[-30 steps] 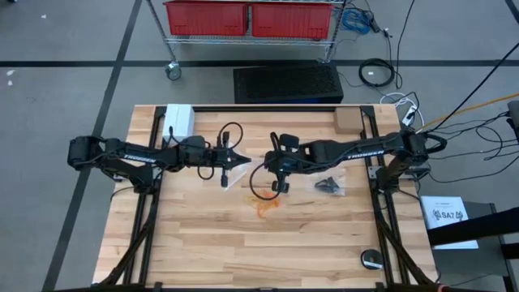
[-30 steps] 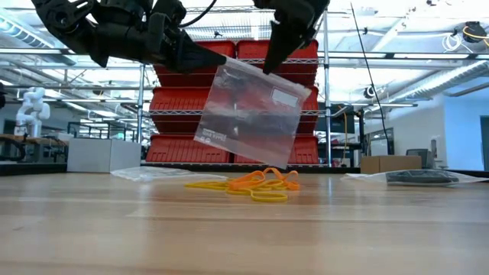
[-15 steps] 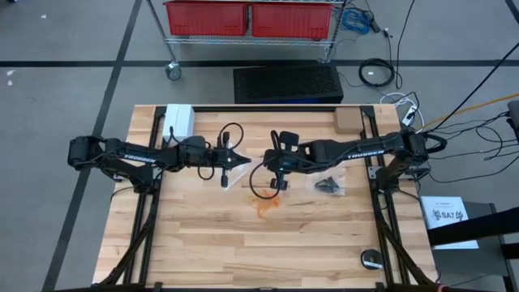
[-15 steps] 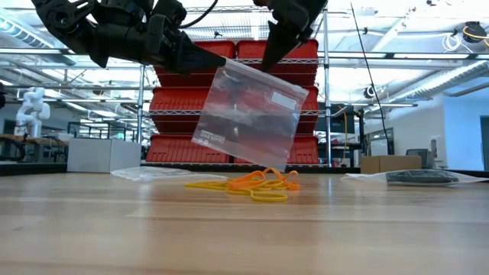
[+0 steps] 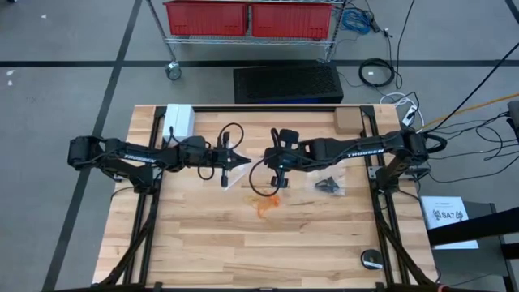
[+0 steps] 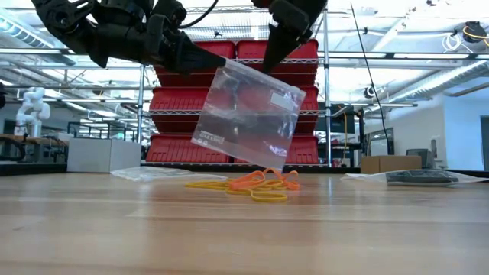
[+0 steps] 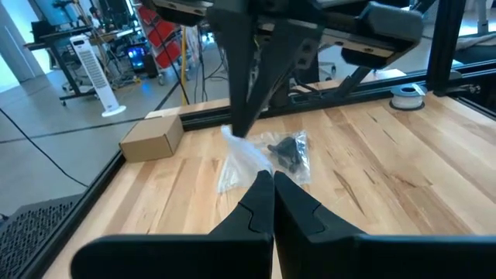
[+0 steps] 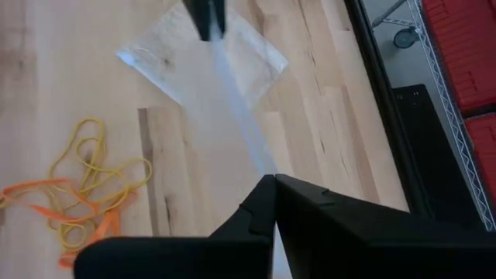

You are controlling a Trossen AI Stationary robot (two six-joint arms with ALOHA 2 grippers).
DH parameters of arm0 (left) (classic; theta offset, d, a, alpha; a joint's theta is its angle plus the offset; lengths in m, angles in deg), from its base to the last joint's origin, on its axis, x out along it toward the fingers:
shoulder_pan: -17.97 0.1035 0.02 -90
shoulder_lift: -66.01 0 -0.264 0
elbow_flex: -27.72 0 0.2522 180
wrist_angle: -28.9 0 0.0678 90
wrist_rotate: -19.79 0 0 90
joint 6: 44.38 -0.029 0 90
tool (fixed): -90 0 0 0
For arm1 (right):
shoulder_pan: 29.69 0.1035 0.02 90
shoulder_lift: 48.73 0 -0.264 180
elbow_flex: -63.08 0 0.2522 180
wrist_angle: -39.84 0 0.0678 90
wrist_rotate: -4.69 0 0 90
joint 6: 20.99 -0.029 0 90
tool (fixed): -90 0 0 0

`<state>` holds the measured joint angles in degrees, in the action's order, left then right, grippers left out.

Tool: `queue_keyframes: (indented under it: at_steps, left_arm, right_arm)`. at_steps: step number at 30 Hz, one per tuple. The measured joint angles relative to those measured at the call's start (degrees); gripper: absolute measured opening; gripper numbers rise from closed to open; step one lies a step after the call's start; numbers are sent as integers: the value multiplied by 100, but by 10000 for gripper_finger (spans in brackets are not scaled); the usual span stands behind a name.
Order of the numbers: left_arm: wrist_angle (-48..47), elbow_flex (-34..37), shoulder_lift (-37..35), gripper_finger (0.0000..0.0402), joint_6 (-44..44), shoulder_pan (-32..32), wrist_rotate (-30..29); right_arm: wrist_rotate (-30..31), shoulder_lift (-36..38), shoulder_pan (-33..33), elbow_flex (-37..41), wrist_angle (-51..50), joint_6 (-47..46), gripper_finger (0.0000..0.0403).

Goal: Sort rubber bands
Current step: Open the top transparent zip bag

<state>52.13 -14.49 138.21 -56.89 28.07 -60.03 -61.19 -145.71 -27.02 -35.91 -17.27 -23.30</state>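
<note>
Both end effectors clenched on one clear bag, held up over the rubber bands.

Left end effector (image 5: 243,161) pinches a top corner of the clear plastic bag (image 6: 248,114) and right end effector its top edge partway along, fingers closed on it; bag hangs tilted above the bench (image 5: 203,243), off the surface. Rubber bands (image 6: 256,185), an orange and yellow tangle, lie loose on the bench just below the bag, mid-bench. Second clear bag (image 8: 205,58) lies flat on the bench near the pile. Another bag with black items (image 5: 329,186) sits to the right, apart. Cardboard box (image 5: 346,120) at the far edge.
</note>
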Motion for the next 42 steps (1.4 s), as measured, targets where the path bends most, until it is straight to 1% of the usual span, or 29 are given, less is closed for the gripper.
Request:
queue_keyframes:
  at_steps: [9,19,22,31,34,42]
  left_arm:
    - [-1,0,0,0,0,0,-2]
    - [0,0,0,0,0,1,-4]
    - [0,0,0,0,0,2,-4]
    - [0,0,0,0,4,1,-11]
    - [0,0,0,0,4,0,-15]
    - [0,0,0,0,4,2,-42]
  right_arm:
    - [-6,21,5,0,26,46,0]
    - [26,21,194,-2,26,43,0]
    - [145,21,204,-2,26,21,0]
    - [87,19,183,-2,26,5,0]
    - [-54,15,184,-2,27,-27,0]
    - [-47,-70,183,-7,30,-41,0]
